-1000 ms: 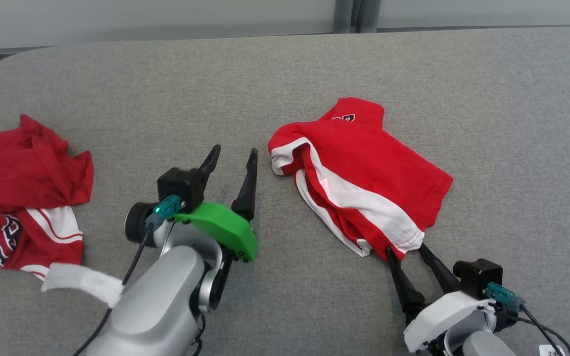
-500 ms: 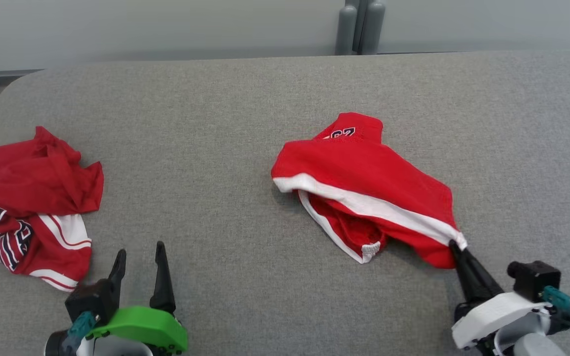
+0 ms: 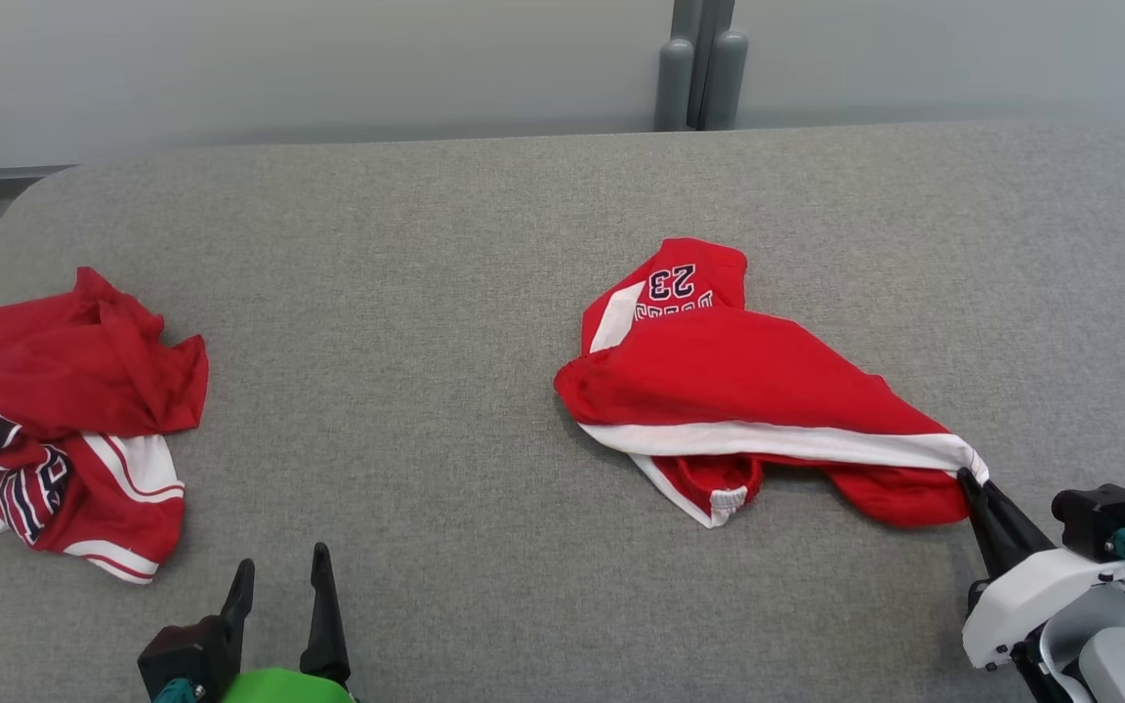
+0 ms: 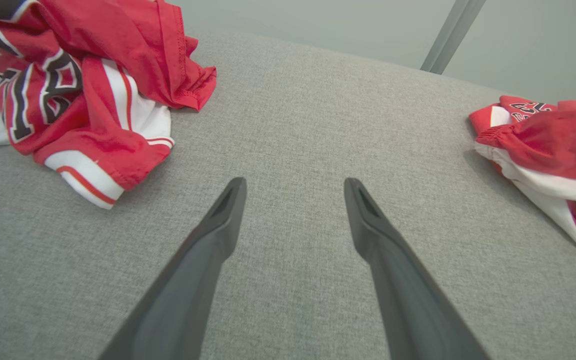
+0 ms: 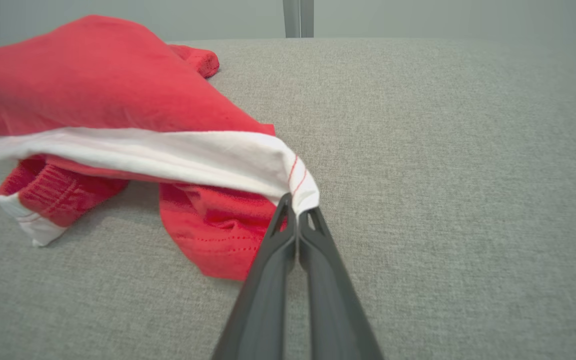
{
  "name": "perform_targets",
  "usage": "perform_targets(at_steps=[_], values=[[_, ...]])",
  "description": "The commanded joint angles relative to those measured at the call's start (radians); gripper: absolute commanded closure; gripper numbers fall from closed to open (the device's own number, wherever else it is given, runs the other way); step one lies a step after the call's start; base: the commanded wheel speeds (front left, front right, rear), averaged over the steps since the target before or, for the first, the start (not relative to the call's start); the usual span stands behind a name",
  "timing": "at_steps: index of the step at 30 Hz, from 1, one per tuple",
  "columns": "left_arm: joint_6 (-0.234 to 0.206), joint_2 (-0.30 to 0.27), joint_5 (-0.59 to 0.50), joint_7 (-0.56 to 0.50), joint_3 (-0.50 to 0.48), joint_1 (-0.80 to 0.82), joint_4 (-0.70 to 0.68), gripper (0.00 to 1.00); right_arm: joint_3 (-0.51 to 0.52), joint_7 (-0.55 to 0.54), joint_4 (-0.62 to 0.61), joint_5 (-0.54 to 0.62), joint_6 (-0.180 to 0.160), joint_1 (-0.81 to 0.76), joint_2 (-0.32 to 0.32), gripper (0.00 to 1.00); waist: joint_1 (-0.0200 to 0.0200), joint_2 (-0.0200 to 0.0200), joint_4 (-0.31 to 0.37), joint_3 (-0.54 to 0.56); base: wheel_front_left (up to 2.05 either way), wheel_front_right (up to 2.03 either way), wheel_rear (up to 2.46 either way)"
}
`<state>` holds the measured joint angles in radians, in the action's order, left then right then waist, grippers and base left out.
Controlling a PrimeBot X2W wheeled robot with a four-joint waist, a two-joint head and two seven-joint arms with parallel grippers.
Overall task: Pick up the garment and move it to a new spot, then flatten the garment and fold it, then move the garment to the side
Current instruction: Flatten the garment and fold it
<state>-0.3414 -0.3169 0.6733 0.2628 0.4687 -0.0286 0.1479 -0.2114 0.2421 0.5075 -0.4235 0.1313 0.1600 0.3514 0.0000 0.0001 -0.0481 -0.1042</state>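
The right end effector (image 3: 965,478) is closed on the very corner of the white hem (image 5: 298,185) of the red-and-white shorts (image 3: 748,376). The rest of the garment lies bunched on the grey fabric surface (image 3: 426,293), a little right of centre, stretched into a point toward the grip. The left end effector (image 3: 282,558) hovers near the front edge with its fingers spread and nothing between them, well apart from the shorts.

The hold looks thin. Only the hem's tip sits between the fingers, so a pull could slide it free, most likely when the trailing cloth catches on the textured surface. The grip also seems to take one layer only (the ribbed waistband (image 5: 43,200) and a red fold hang loose beneath), so lifting may twist the shorts or spill them open rather than carry them as a bundle. A crumpled red jersey (image 3: 64,391) lies at the far left, so a move that way could tangle the two.

On the shorts' upper panel "23" reads clearly. The word under it is too small to make out, and the dark numerals on the jersey are partly folded away.
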Motion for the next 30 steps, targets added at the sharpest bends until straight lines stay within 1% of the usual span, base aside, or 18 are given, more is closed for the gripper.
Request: perform_targets(at_steps=[1,5,10,11,12,13,19,24,29,30], values=[[0.007,0.004,-0.011,0.003,-0.002,-0.005,0.006,0.00,-0.008,0.001,0.017,0.011,-0.001,0.014,0.008,1.00,0.0000,-0.0001,-0.007,0.005,0.00,0.00,0.00],[0.023,0.004,-0.011,0.003,-0.007,-0.015,0.020,0.00,-0.002,0.013,0.072,0.030,-0.001,0.033,0.023,1.00,0.0000,-0.0001,-0.013,0.008,0.00,0.00,0.00],[0.033,-0.001,-0.011,0.003,-0.016,-0.023,0.032,0.00,0.023,0.022,0.117,0.087,-0.001,0.058,0.038,1.00,0.0000,-0.0001,-0.013,0.012,0.00,0.00,0.00],[0.039,-0.003,-0.012,0.003,-0.015,-0.024,0.033,0.00,0.016,0.022,0.122,0.092,-0.001,0.057,0.034,0.77,0.0000,-0.0001,-0.013,0.014,0.00,0.00,0.00],[0.046,-0.004,-0.014,0.003,-0.013,-0.022,0.032,0.00,0.012,0.023,0.125,0.099,-0.001,0.059,0.034,0.12,0.0000,-0.0001,-0.012,0.015,0.00,0.00,0.00],[0.052,-0.002,-0.014,0.003,-0.014,-0.021,0.034,0.00,0.009,0.022,0.129,0.103,-0.001,0.058,0.034,0.00,0.0000,-0.0001,-0.012,0.016,0.00,0.00,0.00],[0.109,0.010,-0.024,0.003,-0.030,-0.031,0.035,0.00,0.006,0.024,0.119,0.092,-0.001,0.017,0.021,0.00,0.0000,-0.0001,-0.008,0.035,0.00,0.00,0.00],[0.165,0.021,-0.059,0.002,-0.066,-0.042,0.008,0.00,0.061,0.024,0.033,0.093,-0.001,-0.045,0.031,0.00,0.0000,-0.0001,0.009,0.044,0.00,0.00,0.00],[0.199,0.038,-0.113,0.002,-0.123,-0.060,-0.024,0.00,0.152,0.024,-0.096,0.118,-0.001,-0.121,0.016,0.00,0.0000,-0.0001,0.030,0.069,0.00,0.00,0.00],[0.199,0.038,-0.113,0.002,-0.123,-0.060,-0.024,0.00,0.152,0.024,-0.096,0.118,-0.001,-0.121,0.016,0.00,0.0000,-0.0001,0.030,0.069,0.00,0.00,0.00]])
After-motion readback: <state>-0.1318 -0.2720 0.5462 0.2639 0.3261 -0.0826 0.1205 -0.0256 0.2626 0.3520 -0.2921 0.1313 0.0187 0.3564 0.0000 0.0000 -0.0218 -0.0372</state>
